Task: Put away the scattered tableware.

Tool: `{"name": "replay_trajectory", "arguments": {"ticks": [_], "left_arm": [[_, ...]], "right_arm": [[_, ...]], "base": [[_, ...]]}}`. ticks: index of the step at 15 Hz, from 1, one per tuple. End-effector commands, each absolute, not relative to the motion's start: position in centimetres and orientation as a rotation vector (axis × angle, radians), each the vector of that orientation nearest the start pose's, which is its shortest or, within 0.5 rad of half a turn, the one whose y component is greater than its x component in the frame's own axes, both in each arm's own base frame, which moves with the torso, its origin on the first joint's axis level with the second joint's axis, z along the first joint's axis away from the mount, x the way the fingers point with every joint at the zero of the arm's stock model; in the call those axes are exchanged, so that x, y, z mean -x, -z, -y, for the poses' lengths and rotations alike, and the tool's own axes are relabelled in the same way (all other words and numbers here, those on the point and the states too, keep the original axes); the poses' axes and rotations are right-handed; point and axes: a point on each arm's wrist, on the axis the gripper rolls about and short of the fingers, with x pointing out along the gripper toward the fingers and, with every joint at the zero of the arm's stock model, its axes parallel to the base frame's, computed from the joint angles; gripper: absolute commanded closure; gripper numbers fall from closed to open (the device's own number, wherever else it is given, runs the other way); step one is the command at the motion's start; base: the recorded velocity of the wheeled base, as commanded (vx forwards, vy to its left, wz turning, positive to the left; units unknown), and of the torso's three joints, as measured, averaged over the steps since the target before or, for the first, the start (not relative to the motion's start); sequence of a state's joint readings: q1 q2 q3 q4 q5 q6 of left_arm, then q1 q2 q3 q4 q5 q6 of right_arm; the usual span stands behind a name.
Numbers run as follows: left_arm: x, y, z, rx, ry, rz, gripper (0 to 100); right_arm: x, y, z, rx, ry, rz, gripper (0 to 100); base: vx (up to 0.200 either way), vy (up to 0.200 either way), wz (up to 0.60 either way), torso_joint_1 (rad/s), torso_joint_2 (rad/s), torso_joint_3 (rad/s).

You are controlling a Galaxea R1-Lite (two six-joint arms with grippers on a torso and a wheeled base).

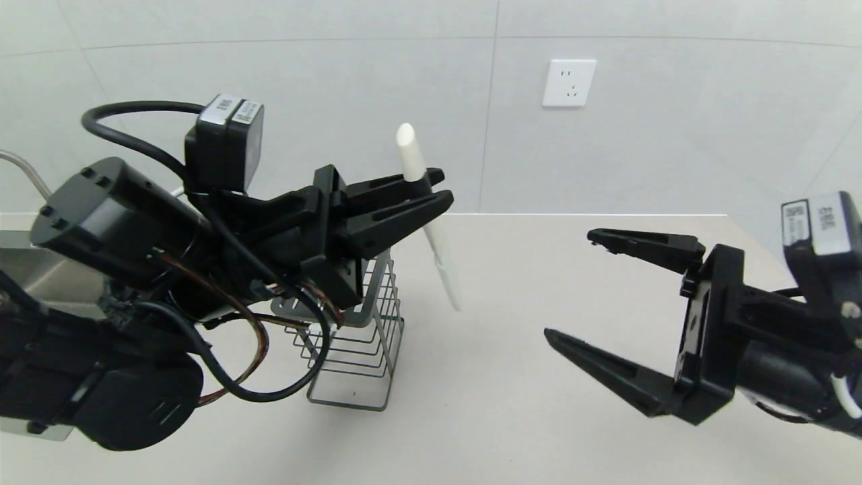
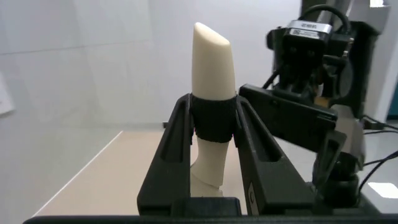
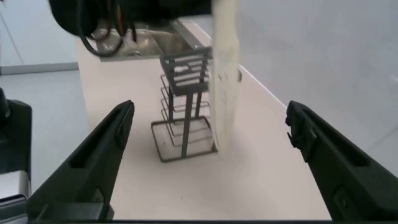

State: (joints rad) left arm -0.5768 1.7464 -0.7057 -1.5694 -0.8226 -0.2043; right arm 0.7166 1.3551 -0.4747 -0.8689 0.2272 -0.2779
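A steel sink lies at the left edge of the counter. Beside it stands a wire rack, partly hidden behind the left claw. That claw is clamped on a white utensil, held nearly upright in the air with its lower end just right of the rack's top. A wall socket sits above the far edge. Toward the right edge, the right claw hangs spread wide, holding nothing.
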Motion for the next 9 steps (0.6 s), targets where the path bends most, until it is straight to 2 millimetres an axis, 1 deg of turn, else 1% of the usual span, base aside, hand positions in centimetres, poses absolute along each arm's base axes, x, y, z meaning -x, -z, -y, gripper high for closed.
{"name": "replay_trajectory", "arguments": {"ticks": [1, 2, 3, 4, 6, 7, 8, 9], "left_arm": [[-22.4, -24.2, 14.1, 0.071, 1.346, 0.459, 100], [-22.3, -24.7, 13.0, 0.06, 1.315, 0.476, 100], [-21.9, -25.3, 12.4, 0.052, 1.298, 0.499, 100], [-21.3, -25.8, 11.7, 0.048, 1.287, 0.517, 100], [-19.1, -26.7, 10.1, 0.068, 1.276, 0.534, 100], [-18.4, -27.2, 9.5, 0.077, 1.276, 0.539, 100], [-18.0, -27.8, 8.5, 0.053, 1.264, 0.56, 100], [-18.1, -27.9, 8.0, 0.031, 1.257, 0.565, 100]], "right_arm": [[-15.5, -21.4, -11.1, 0.218, -0.74, 0.125, 0], [-14.8, -20.5, -9.4, 0.208, -0.658, 0.088, 0], [-13.6, -19.4, -8.3, 0.203, -0.626, 0.053, 100], [-12.1, -18.2, -6.7, 0.165, -0.576, 0.0, 100], [-9.6, -16.5, -2.5, 0.033, -0.298, -0.065, 100], [-8.7, -15.8, -1.5, -0.006, -0.214, -0.084, 100], [-7.1, -14.8, -1.3, 0.01, -0.224, -0.065, 100], [-6.2, -14.5, -1.3, 0.045, -0.243, -0.035, 100]], "base": [[0.0, 0.0, 0.0, 0.0, 0.0, 0.0], [0.0, 0.0, 0.0, 0.0, 0.0, 0.0], [0.0, 0.0, 0.0, 0.0, 0.0, 0.0], [0.0, 0.0, 0.0, 0.0, 0.0, 0.0], [0.0, 0.0, 0.0, 0.0, 0.0, 0.0], [0.0, 0.0, 0.0, 0.0, 0.0, 0.0], [0.0, 0.0, 0.0, 0.0, 0.0, 0.0], [0.0, 0.0, 0.0, 0.0, 0.0, 0.0]]}}
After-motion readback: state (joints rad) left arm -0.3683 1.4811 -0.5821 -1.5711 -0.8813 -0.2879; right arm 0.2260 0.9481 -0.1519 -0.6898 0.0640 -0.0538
